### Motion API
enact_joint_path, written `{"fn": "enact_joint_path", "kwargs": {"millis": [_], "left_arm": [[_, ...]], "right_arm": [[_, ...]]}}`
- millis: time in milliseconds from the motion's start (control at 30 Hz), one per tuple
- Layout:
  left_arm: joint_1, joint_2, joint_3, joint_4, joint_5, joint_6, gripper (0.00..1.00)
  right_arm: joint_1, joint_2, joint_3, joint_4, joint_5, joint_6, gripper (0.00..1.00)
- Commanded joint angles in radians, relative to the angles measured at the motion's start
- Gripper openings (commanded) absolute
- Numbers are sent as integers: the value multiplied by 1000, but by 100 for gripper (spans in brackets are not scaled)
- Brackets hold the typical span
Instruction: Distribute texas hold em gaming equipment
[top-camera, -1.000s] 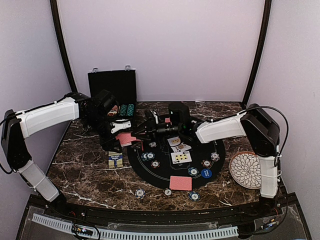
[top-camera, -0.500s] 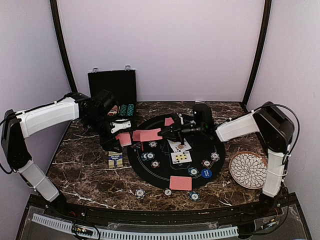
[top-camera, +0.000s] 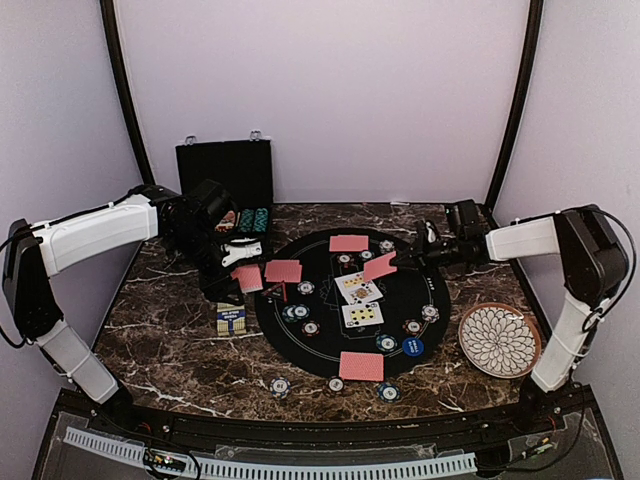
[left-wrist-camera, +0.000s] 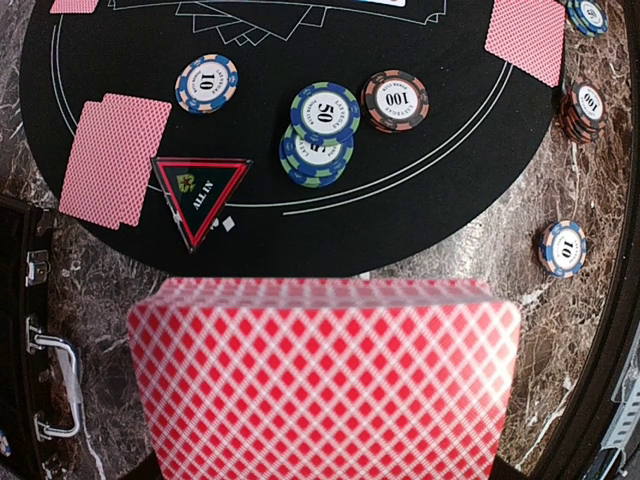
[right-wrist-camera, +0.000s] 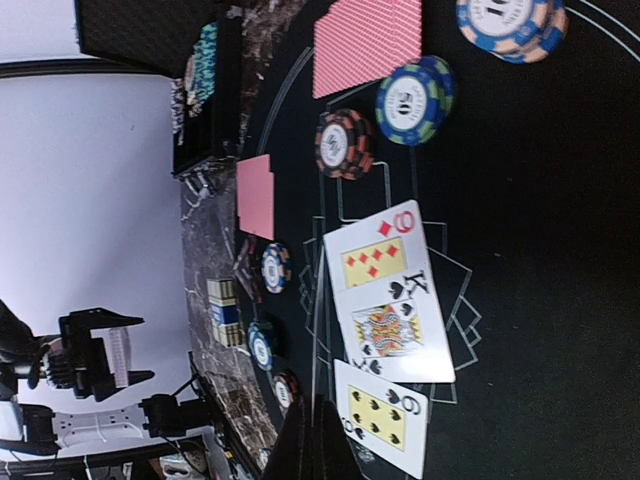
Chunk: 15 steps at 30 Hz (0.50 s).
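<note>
Right pincer (top-camera: 398, 262) carried card (top-camera: 379, 266) rightward

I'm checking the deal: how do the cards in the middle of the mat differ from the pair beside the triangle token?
The middle cards lie face up, a king among them; the pair shows only red backs. The middle cards are three, spread in a row; the pair lies nearly stacked. Both lie flat on the black mat.

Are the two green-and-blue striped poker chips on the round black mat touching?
Touching. The left wrist view shows the upper green-and-blue chip overlapping the lower green-and-blue chip, hiding its top edge.
</note>
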Motion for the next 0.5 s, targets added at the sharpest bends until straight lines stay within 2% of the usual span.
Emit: {"fn": "enact_joint_path", "kwargs": {"millis": [0,267,467], "left_arm": [[1,-25,30,-18,6,7,0],[1,-27,28,-19,9,7,0],[2,-33,21,-20,9,9,0]], "right_arm": [[-23,31,61,-183,70,-162,0],[-39,115,149,-257,123,-224,0],[-41,165,240,-392,220,-314,0]]}}
